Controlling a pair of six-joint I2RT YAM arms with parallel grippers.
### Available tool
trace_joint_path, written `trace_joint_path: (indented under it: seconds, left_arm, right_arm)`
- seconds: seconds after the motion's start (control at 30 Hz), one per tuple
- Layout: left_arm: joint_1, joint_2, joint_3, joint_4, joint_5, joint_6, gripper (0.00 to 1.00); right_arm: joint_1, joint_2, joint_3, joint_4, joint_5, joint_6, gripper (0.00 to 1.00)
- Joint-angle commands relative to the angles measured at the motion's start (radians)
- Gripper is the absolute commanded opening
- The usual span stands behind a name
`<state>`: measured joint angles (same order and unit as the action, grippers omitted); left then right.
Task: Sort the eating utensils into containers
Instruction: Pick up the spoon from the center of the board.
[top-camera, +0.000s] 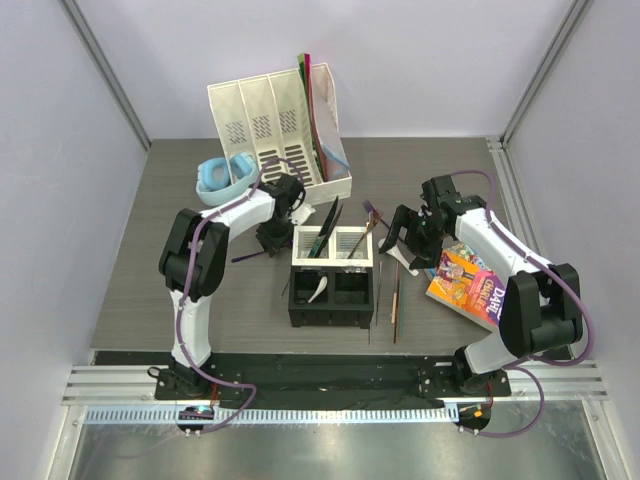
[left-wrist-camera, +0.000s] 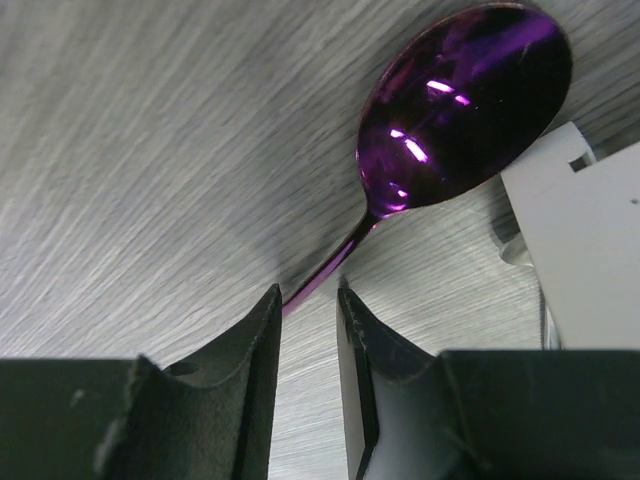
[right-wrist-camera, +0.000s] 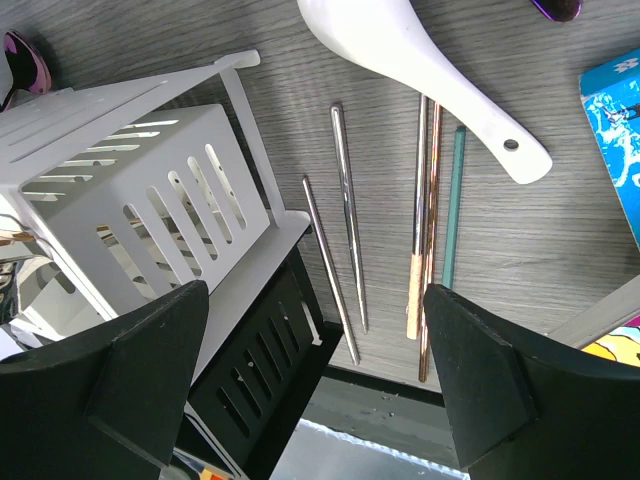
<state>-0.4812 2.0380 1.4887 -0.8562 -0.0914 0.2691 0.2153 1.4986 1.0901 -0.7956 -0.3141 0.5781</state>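
Left of the caddy (top-camera: 333, 314), the left gripper (left-wrist-camera: 308, 300) straddles the light, slick purple spoon (left-wrist-camera: 460, 100) at its stiff handle, jaws narrowly apart.

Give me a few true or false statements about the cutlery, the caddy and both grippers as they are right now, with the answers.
1. The purple spoon lies on the table with its handle between the left gripper's fingers. True.
2. The right gripper is shut on a chopstick. False: its jaws stand wide open and hold nothing. The chopsticks lie on the table below it.
3. A white soup spoon sits in a black cell of the caddy. True.
4. The blue headphones lie beside the book. False: they are at the far left by the file organiser, and the book is on the right.
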Motion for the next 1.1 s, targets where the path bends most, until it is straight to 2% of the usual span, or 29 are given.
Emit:
trace_joint_path:
  seconds: [0.0,0.3,0.4,0.53,0.63,0.77,0.9,1.07]
  left_arm:
    - [0.012,0.011,0.028,-0.029,0.041,0.005,0.29]
    - [0.044,0.013,0.028,-0.03,0.085,-0.011,0.27]
    - [0.044,0.01,0.021,-0.041,0.145,-0.022,0.24]
    - [0.044,-0.001,-0.007,-0.03,0.147,-0.028,0.13]
    - [0.041,-0.001,-0.013,-0.024,0.144,-0.039,0.1]
    - [0.035,0.011,-0.008,-0.038,0.133,-0.064,0.0]
    - [0.032,-0.001,-0.024,-0.05,0.133,-0.088,0.0]
    - [0.03,-0.104,-0.106,-0.034,0.124,-0.1,0.0]
  right_arm:
    - [-0.002,-0.035,0.034,-0.017,0.012,0.0,0.94]
    - [-0.004,-0.012,0.054,-0.022,0.012,0.0,0.94]
    - [-0.004,-0.006,0.06,-0.022,0.015,0.0,0.94]
    - [-0.005,0.003,0.063,-0.019,0.017,-0.001,0.94]
    - [-0.004,0.011,0.063,-0.016,0.017,-0.004,0.94]
    - [-0.004,0.023,0.068,-0.007,0.018,-0.006,0.94]
    - [-0.004,0.037,0.07,0.006,0.021,-0.003,0.94]
    - [-0.004,0.068,0.089,0.03,0.026,0.003,0.94]
